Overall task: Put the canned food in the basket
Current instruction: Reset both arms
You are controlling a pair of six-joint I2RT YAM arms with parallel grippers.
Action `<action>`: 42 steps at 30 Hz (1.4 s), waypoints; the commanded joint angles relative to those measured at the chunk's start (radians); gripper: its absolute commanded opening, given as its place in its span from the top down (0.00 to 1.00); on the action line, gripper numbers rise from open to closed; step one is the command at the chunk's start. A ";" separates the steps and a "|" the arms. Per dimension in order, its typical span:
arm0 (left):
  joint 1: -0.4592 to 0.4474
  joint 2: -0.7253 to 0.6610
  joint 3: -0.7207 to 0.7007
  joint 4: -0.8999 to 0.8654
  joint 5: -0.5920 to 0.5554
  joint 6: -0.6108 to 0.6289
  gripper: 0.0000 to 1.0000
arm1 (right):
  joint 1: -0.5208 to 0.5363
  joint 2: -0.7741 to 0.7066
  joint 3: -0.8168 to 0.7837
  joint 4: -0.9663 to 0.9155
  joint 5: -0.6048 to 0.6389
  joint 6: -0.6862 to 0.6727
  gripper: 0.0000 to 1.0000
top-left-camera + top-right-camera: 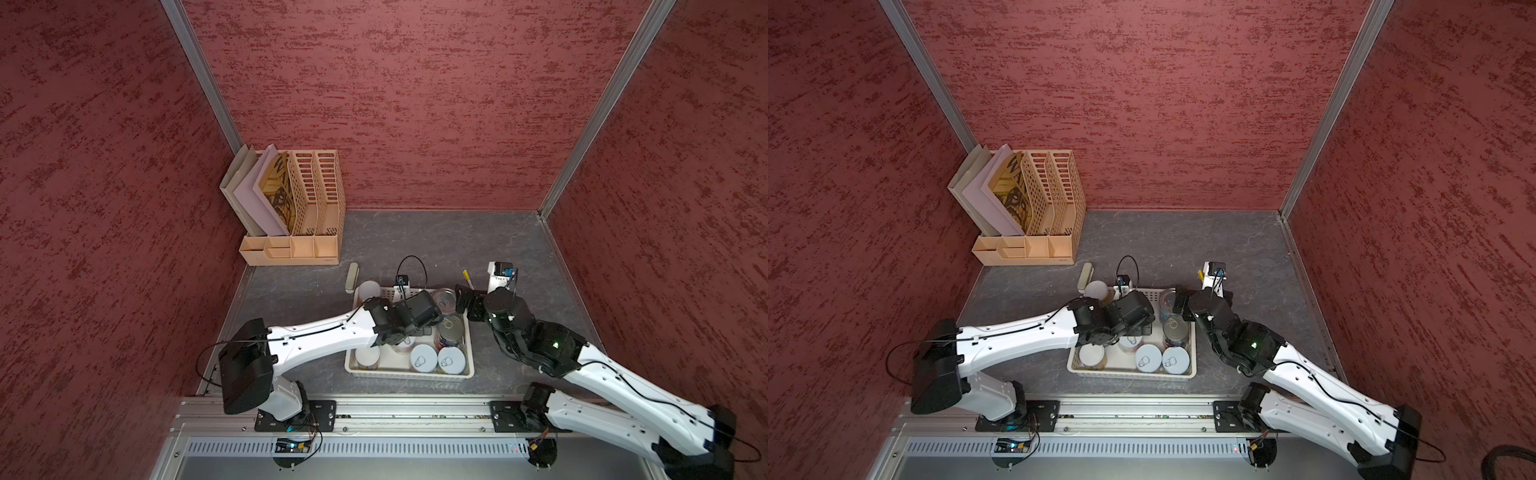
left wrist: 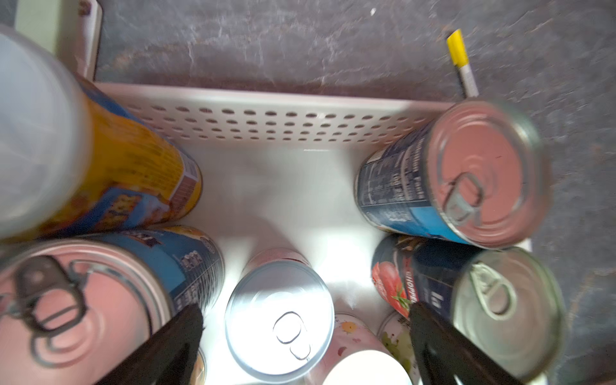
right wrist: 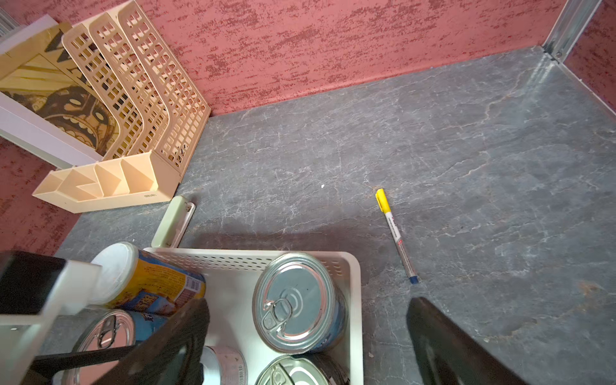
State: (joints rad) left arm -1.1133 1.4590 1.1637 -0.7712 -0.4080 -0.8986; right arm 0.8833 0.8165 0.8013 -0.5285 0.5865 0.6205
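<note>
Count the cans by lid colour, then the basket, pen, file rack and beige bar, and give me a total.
White-lidded cans: 5
Metal-topped cans: 3, one seen only from the wrist views
Basket: 1
Pen: 1
File rack: 1
Beige bar: 1
Total: 12

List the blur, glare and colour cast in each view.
Left wrist view: motion-blurred throughout, worst on the yellow can; glare whitens the basket floor and the lid of the middle can; metal lids reflect pink. Right wrist view: sharp on the pen, soft at near edges. Both top views: dim, wide-angle, walls splaying.
</note>
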 commanded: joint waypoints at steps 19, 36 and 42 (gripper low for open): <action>0.663 -0.597 -0.366 0.411 -0.029 0.463 0.00 | -0.070 0.117 -0.036 0.160 0.182 -0.197 0.02; 1.025 -0.721 -0.899 1.018 0.078 0.714 0.00 | -0.424 0.218 -0.376 0.880 0.202 -0.545 0.02; 1.097 -0.707 -1.111 1.338 0.039 0.683 0.00 | -0.525 0.250 -0.494 1.107 0.201 -0.607 0.02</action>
State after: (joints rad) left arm -0.0666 0.7212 0.1272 0.3256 -0.3672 -0.2123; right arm 0.4114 1.0367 0.3588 0.4175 0.8078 0.0479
